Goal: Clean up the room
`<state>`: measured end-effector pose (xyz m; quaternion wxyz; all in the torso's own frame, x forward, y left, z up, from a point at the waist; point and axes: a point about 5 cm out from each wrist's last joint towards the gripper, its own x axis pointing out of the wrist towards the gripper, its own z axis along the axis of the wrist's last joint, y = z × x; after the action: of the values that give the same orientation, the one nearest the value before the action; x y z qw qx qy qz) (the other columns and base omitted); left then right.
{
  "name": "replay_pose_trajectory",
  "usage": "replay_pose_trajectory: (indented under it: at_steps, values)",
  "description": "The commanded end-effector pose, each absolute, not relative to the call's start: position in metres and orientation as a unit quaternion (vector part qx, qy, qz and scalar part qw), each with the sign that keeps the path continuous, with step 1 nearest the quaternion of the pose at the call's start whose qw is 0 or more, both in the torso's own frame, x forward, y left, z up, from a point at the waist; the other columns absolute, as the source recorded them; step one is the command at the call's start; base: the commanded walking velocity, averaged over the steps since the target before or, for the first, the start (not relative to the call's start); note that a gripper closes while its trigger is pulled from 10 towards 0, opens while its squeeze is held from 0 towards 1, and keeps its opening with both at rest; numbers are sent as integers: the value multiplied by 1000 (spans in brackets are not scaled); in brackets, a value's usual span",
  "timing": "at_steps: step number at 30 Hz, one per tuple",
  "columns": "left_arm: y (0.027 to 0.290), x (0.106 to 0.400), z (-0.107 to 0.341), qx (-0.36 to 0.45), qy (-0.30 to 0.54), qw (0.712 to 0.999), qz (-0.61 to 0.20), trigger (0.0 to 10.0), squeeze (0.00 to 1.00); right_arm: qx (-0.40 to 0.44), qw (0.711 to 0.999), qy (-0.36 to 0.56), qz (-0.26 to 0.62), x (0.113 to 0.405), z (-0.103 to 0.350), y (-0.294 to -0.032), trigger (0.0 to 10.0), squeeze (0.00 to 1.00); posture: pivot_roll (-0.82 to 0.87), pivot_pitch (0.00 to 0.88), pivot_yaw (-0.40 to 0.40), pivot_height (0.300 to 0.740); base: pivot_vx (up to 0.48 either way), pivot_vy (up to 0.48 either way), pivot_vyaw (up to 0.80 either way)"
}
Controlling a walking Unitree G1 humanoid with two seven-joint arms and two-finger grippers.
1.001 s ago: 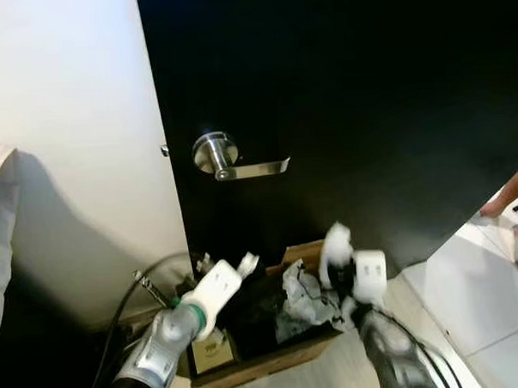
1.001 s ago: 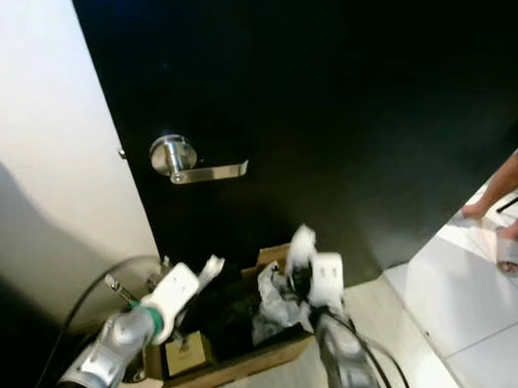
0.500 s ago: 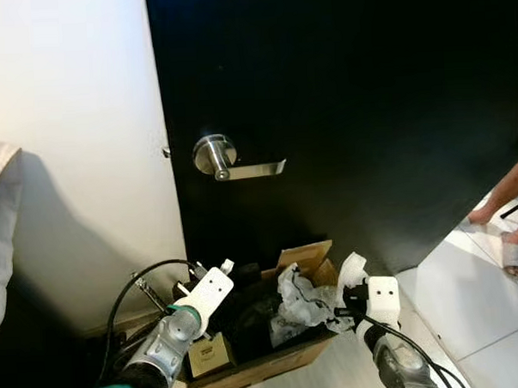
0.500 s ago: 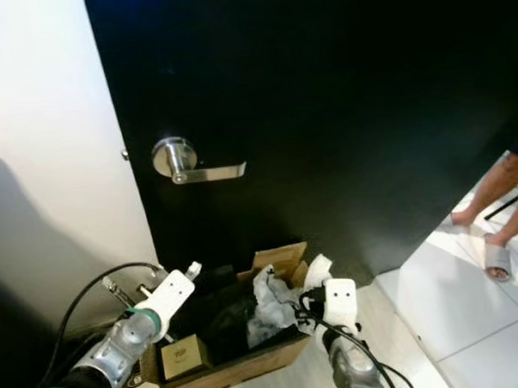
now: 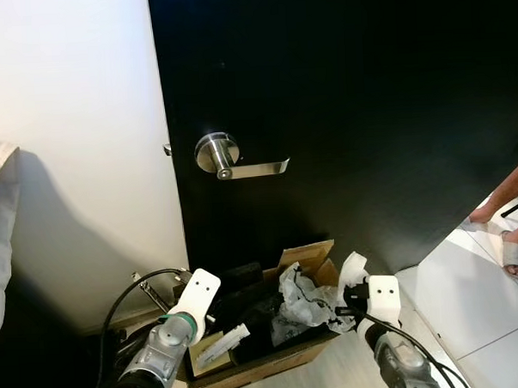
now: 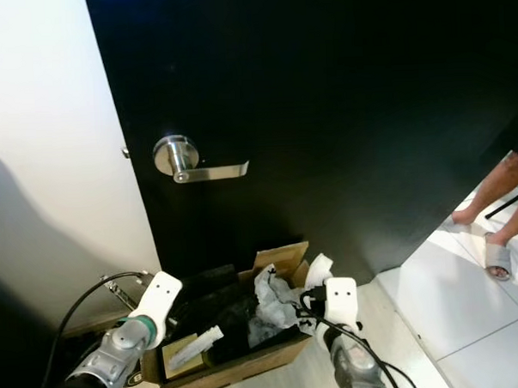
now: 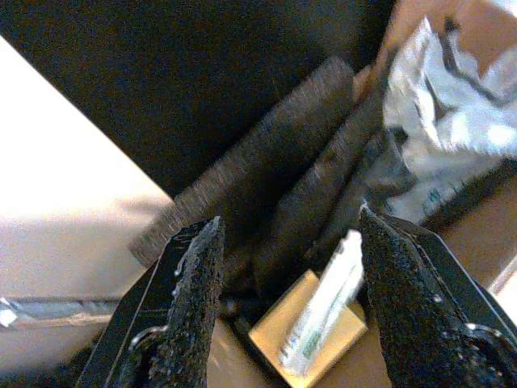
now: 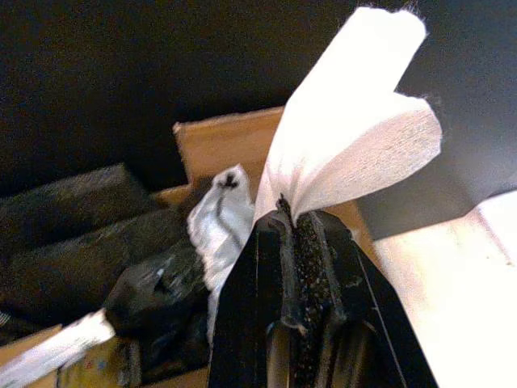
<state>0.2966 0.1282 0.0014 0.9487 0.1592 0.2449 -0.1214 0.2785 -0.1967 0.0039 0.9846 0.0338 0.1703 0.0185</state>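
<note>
An open cardboard box [image 5: 288,358] stands on the floor against the black door, holding dark rolled items, a crumpled grey plastic bag [image 5: 302,302] and a small tan box. A white wrapper [image 5: 221,345] lies loose on that tan box. My left gripper [image 7: 288,222] hovers open over the box's left end, fingers wide apart and empty. My right gripper [image 8: 295,214] is shut on a white tissue [image 8: 347,137] just beyond the box's right end; the tissue [image 5: 352,268] sticks up above its fingers.
The black door carries a silver lever handle [image 5: 227,157]. A white wall is on the left, with a black cable [image 5: 138,281] and metal fittings at its foot. A person's feet in slippers [image 5: 512,250] stand on the white tiles at right.
My left gripper has let go of the white wrapper, which now lies in the box. My right gripper has come down from above the box, still holding the tissue.
</note>
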Motion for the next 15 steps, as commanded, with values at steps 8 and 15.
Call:
replay_pose_trajectory:
  at_steps: [8, 15]
  values:
    - [158, 293, 9, 133, 214, 963, -99, 10000, 0, 59, 978, 173, 99, 296, 12, -164, 10000, 0, 28, 55, -7, 740, 0, 0, 0]
    - [195, 262, 3, 128, 214, 965, -77, 10000, 0, 51, 929, 239, 279, 278, -6, -97, 10000, 259, 128, 85, -44, 740, 0, 0, 0]
